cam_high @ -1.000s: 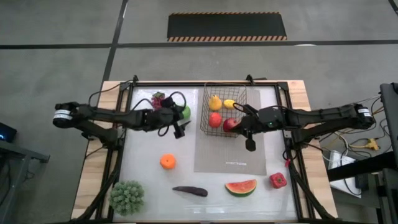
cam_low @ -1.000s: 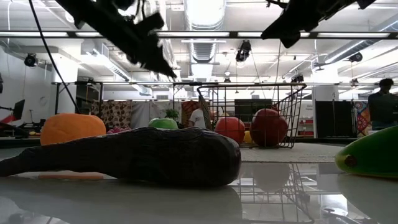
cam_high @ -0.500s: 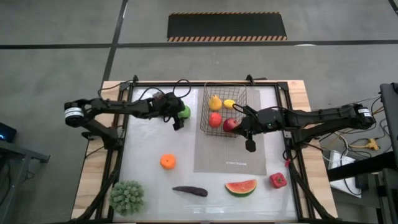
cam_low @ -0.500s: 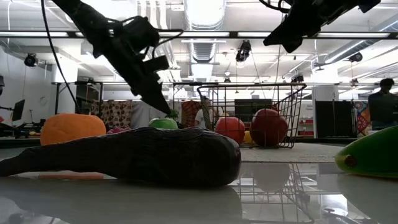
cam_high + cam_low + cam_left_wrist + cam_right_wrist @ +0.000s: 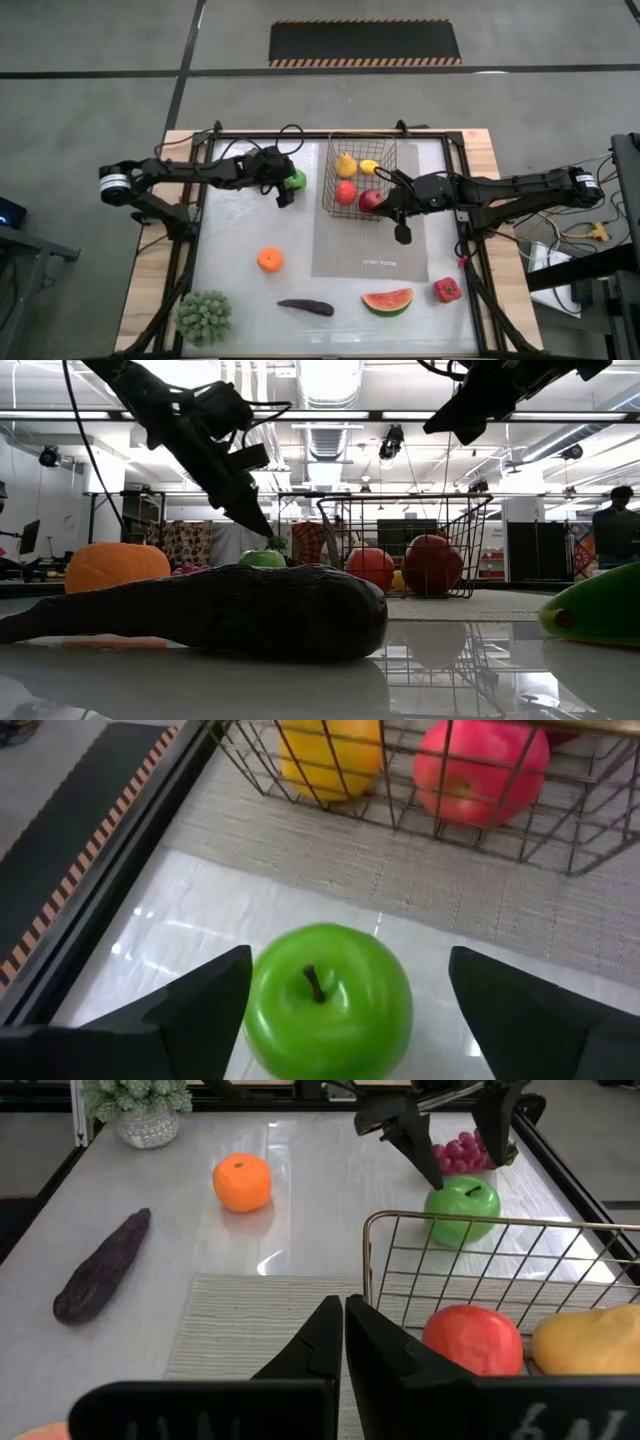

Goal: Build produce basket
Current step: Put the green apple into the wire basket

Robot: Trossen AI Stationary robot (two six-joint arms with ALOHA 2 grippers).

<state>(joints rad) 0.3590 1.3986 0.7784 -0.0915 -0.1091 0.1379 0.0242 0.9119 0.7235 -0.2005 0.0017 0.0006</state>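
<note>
The left arm reaches across the far left of the table, its left gripper (image 5: 288, 188) angled down over the green apple (image 5: 328, 1001), fingers spread wide on either side without touching it. The right arm extends from the right; the right gripper (image 5: 402, 234) hangs over the grey mat (image 5: 350, 250) just near of the basket (image 5: 330, 190), fingers pressed together and empty. The apple sits just left of the basket.

a white glossy table top (image 5: 240, 300) is framed by a wooden border. directly on it are found a grey mat (image 5: 370, 255), a green apple (image 5: 297, 179), purple grapes (image 5: 462, 1152), an orange (image 5: 269, 260), a dark eggplant (image 5: 306, 307), a watermelon slice (image 5: 387, 300), a red pepper (image 5: 447, 290) and a potted plant (image 5: 204, 317).
</note>
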